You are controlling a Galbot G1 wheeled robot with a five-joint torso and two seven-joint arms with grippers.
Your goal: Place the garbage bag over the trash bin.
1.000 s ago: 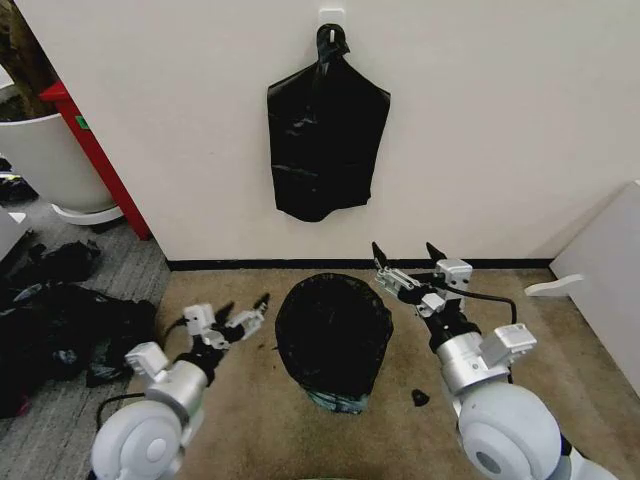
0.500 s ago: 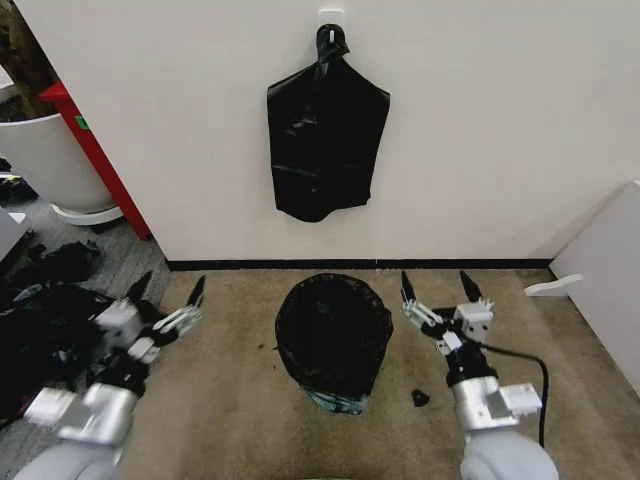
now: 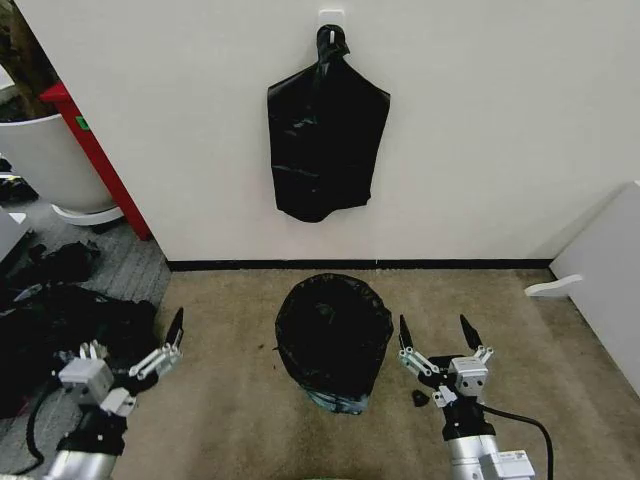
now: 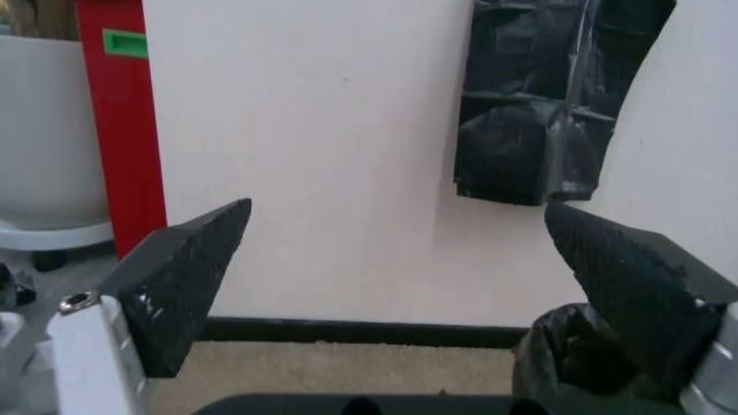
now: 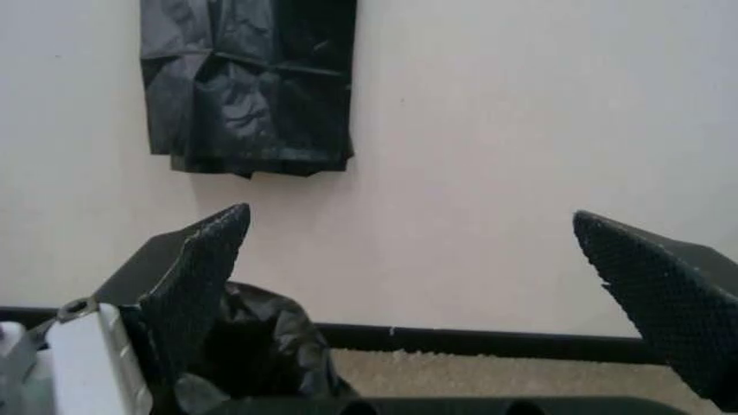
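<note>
The glossy black garbage bag (image 3: 333, 335) is draped over the trash bin in the middle of the carpet and hides nearly all of it. Only a pale strip of the trash bin (image 3: 335, 403) shows at the foot. My left gripper (image 3: 162, 346) is open, raised and to the left of the bin, well apart from it. My right gripper (image 3: 433, 334) hangs open just right of the bag, touching nothing. In the left wrist view the left gripper (image 4: 398, 207) is spread wide with the bag (image 4: 565, 354) beyond one finger. In the right wrist view the right gripper (image 5: 412, 213) is likewise wide, the bag (image 5: 259, 346) low beside it.
A knotted bunch of flat black bags (image 3: 325, 135) hangs from a wall hook above the bin. A large white tub (image 3: 45, 160) and a red post (image 3: 95, 160) stand at the left, with a dark plastic heap (image 3: 60, 320) below. A black scrap (image 3: 418, 398) lies right of the bin. A white panel (image 3: 600, 290) stands at the right.
Both arms have drawn back from the bin's sides toward me, the left rising and the right sinking lower. Both grippers stay open, and the bag stays over the bin.
</note>
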